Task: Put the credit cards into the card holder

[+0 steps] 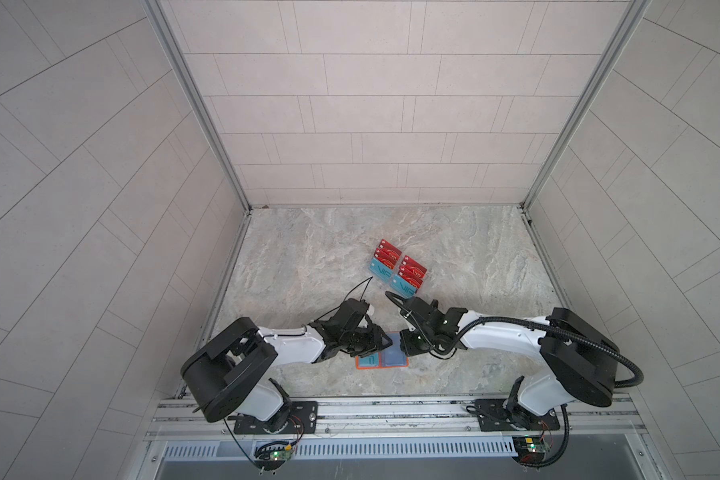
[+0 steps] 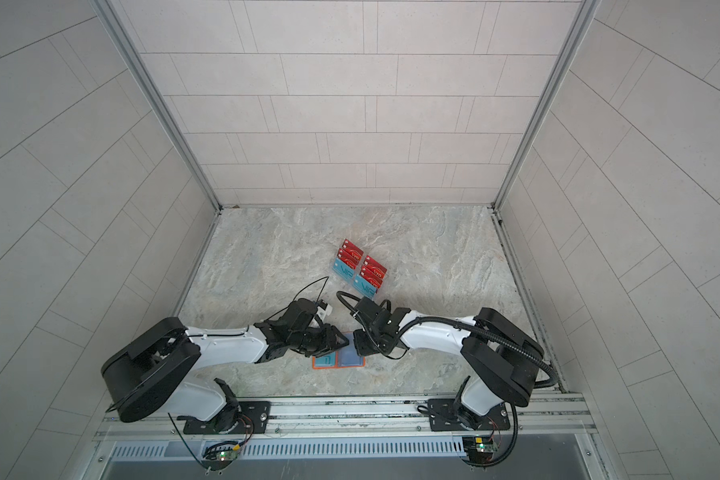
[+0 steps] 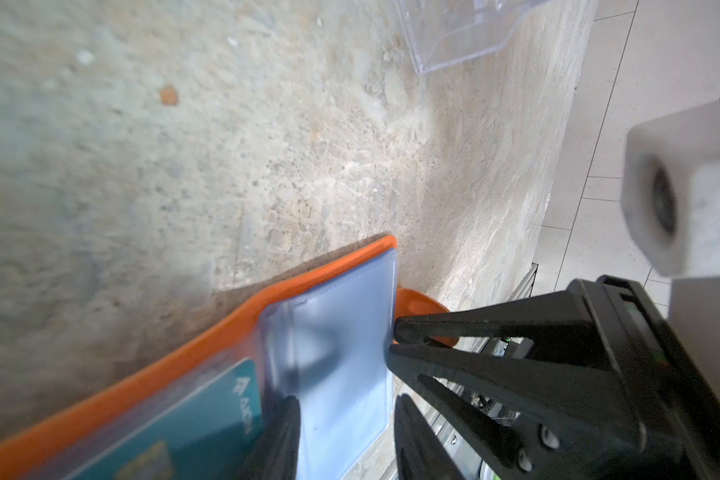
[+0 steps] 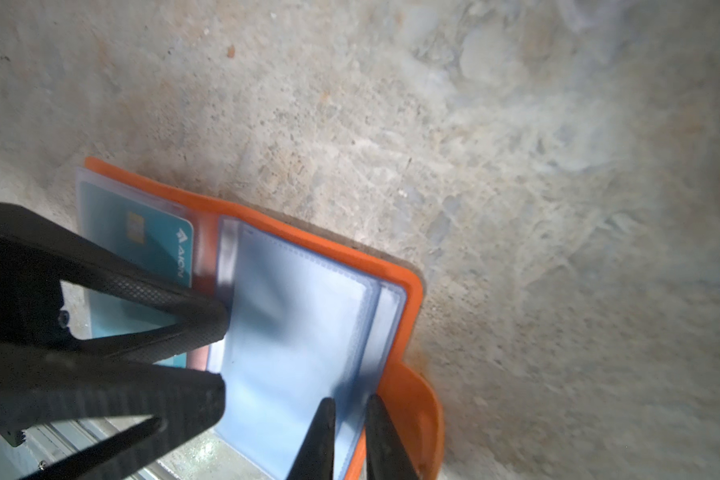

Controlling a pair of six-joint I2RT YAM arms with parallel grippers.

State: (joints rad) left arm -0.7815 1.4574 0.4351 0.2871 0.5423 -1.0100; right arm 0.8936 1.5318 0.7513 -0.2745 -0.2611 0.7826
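The card holder (image 4: 412, 299) is looking like smooth orange leather. Its clear sleeves (image 4: 300, 332) are shining like thin plastic. The table (image 4: 516, 166) is looking like rough, speckled stone. The credit cards (image 1: 414, 266) are gleaming like glossy plastic. The left gripper (image 4: 224, 348) is showing matt black fingers (image 4: 154, 291) with a bumpy grain.

In both top views the left arm (image 1: 291, 343) and right arm (image 1: 491, 338) cover the card holder's (image 1: 382, 360) far part. In the left wrist view the clear rack (image 3: 466, 37) and the blurred teal card (image 3: 192, 419) run off the picture's edge.
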